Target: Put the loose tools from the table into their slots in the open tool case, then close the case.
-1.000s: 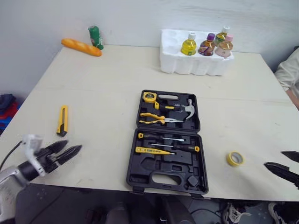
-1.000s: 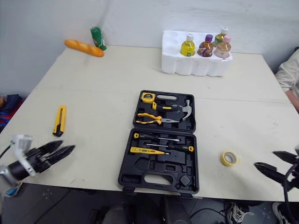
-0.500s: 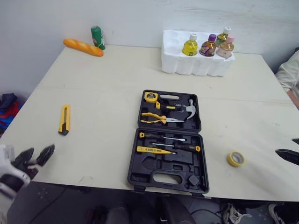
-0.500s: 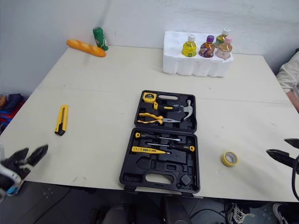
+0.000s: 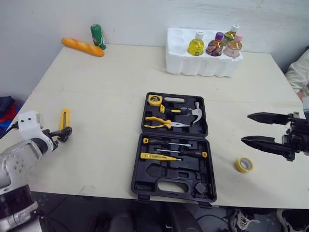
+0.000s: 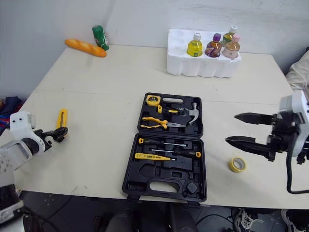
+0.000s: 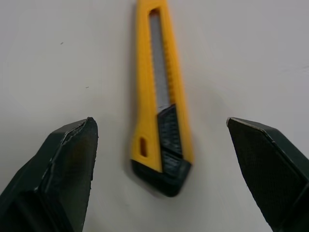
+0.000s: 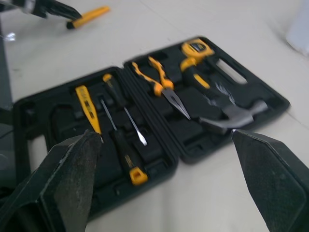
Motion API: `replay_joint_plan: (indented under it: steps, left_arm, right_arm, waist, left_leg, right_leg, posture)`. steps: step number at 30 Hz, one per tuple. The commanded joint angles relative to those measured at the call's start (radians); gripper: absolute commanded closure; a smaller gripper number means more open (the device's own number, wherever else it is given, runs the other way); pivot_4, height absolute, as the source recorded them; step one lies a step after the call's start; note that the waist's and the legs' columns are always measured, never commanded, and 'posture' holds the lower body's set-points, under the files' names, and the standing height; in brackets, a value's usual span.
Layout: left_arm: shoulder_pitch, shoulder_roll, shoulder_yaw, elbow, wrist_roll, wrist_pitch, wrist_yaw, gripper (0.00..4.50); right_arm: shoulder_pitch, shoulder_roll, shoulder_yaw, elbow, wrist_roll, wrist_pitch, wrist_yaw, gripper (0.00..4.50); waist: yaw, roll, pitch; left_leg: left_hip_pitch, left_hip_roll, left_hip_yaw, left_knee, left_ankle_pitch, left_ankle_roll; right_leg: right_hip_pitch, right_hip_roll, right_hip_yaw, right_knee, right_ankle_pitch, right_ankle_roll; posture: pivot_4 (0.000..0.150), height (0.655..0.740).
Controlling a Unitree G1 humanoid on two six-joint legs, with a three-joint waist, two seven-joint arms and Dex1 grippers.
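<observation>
Both grippers have moved in over the table [image 5: 106, 82] since the earlier frames: the left one from the near edge up to the knife, the right one from the right edge toward the case. Yellow utility knife [image 5: 64, 117] lies flat on the left part of the table, well apart from the case, its dark end nearest the robot. Left gripper [image 7: 159, 123] stands over that dark end with its two fingers spread wide, one on each side and clear of the knife, holding nothing. Open tool case [image 5: 145, 186] lies at the table's centre, with its far half carrying a tape measure [image 5: 154, 100], hammer [image 5: 193, 113] and pliers [image 5: 161, 122], and its near half two screwdrivers [image 5: 166, 142] and a yellow tester [image 5: 157, 156] above empty slots. Yellow tape roll [image 5: 243, 164] lies just right of the case's near half. Right gripper [image 5: 245, 128] hangs above the table beyond the roll, fingers parted wide and pointing toward the case, empty. At the far edge stand a white foam tray [image 5: 193, 65] of bottles [image 5: 195, 45], a bread loaf [image 5: 82, 47] and a green can [image 5: 98, 36].
</observation>
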Motion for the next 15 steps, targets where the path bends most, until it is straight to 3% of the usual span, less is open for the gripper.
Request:
replay_joint_plan:
  steps: [1, 6, 10, 15]
  left_arm:
    - [-0.052, 0.025, -0.091, 0.075, 0.045, -0.046, -0.043, 0.04]
    - [-0.102, 0.01, -0.161, 0.144, 0.078, -0.071, -0.068, 0.04]
    - [-0.136, -0.012, -0.168, 0.2, 0.081, -0.081, -0.084, 1.23]
    - [-0.155, 0.009, -0.196, 0.23, 0.102, -0.103, -0.126, 3.13]
  right_arm:
    - [-0.064, 0.02, 0.037, -0.088, 0.089, 0.039, -0.058, 0.0]
    - [-0.114, 0.045, 0.095, -0.161, 0.136, 0.074, -0.134, 0.0]
    - [-0.103, 0.046, 0.103, -0.198, 0.15, 0.088, -0.167, 0.0]
    - [-0.088, 0.036, 0.074, -0.215, 0.173, 0.108, -0.187, 0.0]
  waist:
    - [0.002, 0.0, 0.0]
    - [0.016, 0.0, 0.0]
    - [0.024, 0.0, 0.0]
    - [0.029, 0.001, 0.0]
  left_leg:
    - [0.0, 0.0, 0.0, 0.0, 0.0, 0.0]
    - [0.0, 0.0, 0.0, 0.0, 0.001, -0.001]
    - [0.0, 0.0, 0.0, 0.0, 0.002, -0.001]
    - [0.0, -0.002, 0.0, 0.001, 0.002, 0.001]
  right_leg:
    - [0.0, 0.0, 0.0, 0.0, 0.0, 0.0]
    - [-0.001, -0.001, 0.0, 0.003, -0.001, -0.001]
    - [-0.002, -0.001, 0.0, 0.004, -0.001, -0.001]
    - [-0.001, -0.003, 0.0, 0.005, 0.0, -0.001]
  posture:
    - [0.15, 0.7339]
    - [0.15, 0.7339]
    - [0.15, 0.7339]
    - [0.15, 0.7339]
